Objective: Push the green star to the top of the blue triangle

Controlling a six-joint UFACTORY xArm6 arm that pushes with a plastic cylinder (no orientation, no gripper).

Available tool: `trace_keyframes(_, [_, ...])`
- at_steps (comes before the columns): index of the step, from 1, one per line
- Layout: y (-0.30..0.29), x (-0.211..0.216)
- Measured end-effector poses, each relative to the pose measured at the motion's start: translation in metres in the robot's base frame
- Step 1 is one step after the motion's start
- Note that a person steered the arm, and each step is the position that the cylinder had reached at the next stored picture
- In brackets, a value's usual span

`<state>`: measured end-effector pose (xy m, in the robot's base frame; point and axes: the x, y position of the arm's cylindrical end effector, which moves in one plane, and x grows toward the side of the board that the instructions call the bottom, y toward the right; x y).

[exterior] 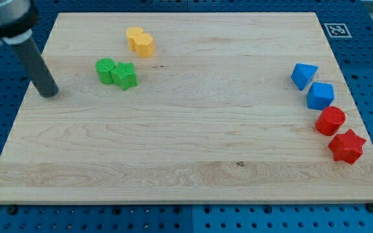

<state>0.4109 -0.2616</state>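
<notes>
The green star (125, 76) sits in the upper left of the frame on the tabletop (186, 149), touching a green round block (106, 70) on its left. Just above them lie two yellow blocks (140, 41), pressed together, their shapes hard to tell. The blue triangle (303, 75) is far off at the right edge, heading a curved row: a blue block (320, 96) below it, then a red cylinder (329, 120), then a red star (346, 145).

There is no pincer on this arm, so nothing opens or closes; it ends in a dark rod, and my tip (49, 92) rests near the left edge, left of the green pair and apart from them.

The star looks small, rigid and light, likely to slide readily on smooth wood. Its points probably make it turn if pushed off-centre, so I would press on its left side, though the round green block is in the way there.

A square black-and-white marker (337, 30) sits off the upper right corner; no readable writing shows.
</notes>
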Motion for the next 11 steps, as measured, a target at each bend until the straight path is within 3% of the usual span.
trace_keyframes(1, [0.009, -0.039])
trace_keyframes(2, [0.052, -0.052])
trace_keyframes(4, [0.094, -0.026])
trace_keyframes(7, [0.112, -0.026])
trace_keyframes(11, [0.096, 0.029])
